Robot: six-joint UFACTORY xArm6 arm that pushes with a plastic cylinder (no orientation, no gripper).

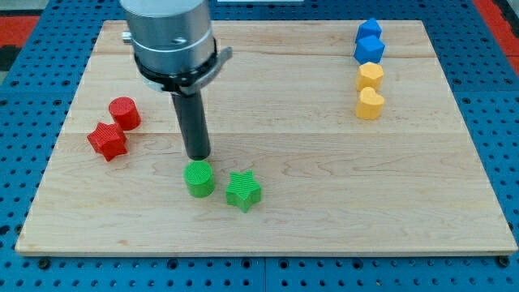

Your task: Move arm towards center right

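Your tip (198, 156) stands just above the cylinder (199, 178); the star (242, 191) sits right beside that, on the board (324, 203).

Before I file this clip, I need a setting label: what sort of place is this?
Most likely a robotics lab bench. A wooden board lies on a blue perforated mounting plate, small printed blocks such as the green star and red cylinder are scattered about, and my tip stands just above the green cylinder.

Red (124, 112), green (199, 178), blue (370, 31), yellow (370, 76) blocks (pale wood board (324, 186))
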